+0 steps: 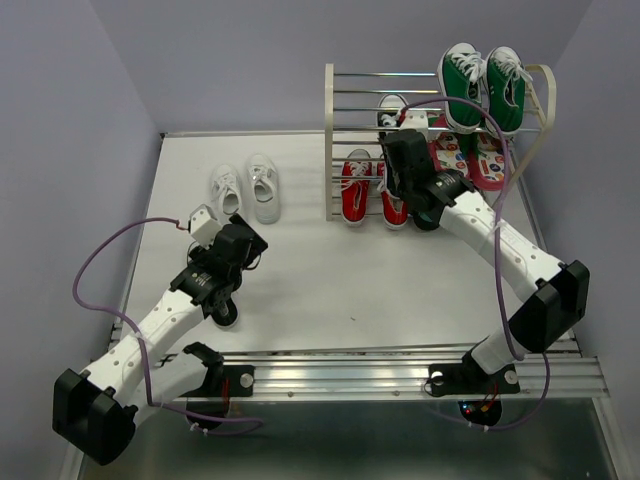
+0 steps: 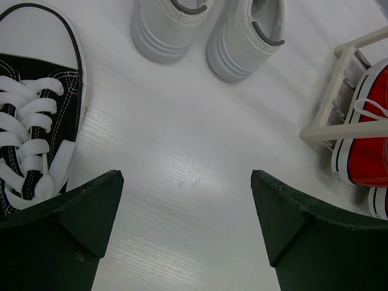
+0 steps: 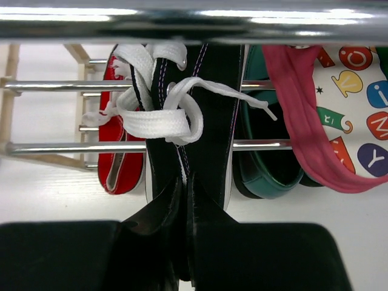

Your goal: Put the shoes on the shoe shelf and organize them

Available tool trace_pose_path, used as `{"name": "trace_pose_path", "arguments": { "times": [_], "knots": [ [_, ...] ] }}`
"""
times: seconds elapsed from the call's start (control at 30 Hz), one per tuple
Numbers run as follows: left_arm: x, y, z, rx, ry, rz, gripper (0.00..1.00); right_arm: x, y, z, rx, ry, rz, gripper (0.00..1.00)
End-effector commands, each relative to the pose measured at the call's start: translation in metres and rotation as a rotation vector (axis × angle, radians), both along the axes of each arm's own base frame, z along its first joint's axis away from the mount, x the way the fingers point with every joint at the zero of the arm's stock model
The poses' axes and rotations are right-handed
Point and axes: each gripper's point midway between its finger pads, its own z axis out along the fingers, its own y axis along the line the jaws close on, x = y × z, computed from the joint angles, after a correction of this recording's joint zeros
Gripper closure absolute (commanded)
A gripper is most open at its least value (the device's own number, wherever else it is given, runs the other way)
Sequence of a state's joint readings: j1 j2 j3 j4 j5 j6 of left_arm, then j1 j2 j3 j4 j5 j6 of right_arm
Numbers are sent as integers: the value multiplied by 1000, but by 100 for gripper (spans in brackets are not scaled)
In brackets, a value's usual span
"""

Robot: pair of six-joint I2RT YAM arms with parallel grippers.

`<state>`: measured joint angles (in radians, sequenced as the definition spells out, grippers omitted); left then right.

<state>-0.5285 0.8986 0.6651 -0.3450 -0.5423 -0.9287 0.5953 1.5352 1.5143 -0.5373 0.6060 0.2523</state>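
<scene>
High rear overview; left wrist close over table (image 2: 182,151), right wrist against shelf (image 3: 182,18); red sneakers (image 1: 357,187) common.

The pink patterned flip-flop (image 3: 364,136) carries single capital letters printed in coloured discs, all right of its pink strap (image 3: 298,103): Y on yellow, O on red, Y on navy. Its green banner's marks are illegible.

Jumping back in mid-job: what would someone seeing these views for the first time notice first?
The right hand is shut on a black sneaker at the shoe shelf, just above the red sneakers. Bright green sneakers stand out on the top tier. The open left hand hovers over the table, with the white pair ahead and the other black sneaker alongside.
</scene>
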Motion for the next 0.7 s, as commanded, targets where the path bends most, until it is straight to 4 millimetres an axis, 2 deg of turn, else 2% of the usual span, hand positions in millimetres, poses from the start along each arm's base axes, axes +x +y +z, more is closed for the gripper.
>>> {"name": "trace_pose_path", "arguments": {
  "times": [0.0, 0.13, 0.2, 0.43, 0.67],
  "knots": [
    [2, 4, 8, 7, -35, 9, 1, 28, 4, 60, 104, -184, -26, 99],
    [1, 6, 6, 6, -32, 14, 1, 39, -6, 61, 83, -201, -70, 99],
    [1, 6, 7, 4, -34, 15, 1, 44, -7, 56, 81, -193, -74, 99],
    [1, 6, 7, -2, -38, 18, 1, 54, -10, 61, 89, -212, -84, 99],
    [1, 6, 8, -5, -40, 20, 1, 64, -16, 56, 96, -203, -94, 99]
  ]
}}
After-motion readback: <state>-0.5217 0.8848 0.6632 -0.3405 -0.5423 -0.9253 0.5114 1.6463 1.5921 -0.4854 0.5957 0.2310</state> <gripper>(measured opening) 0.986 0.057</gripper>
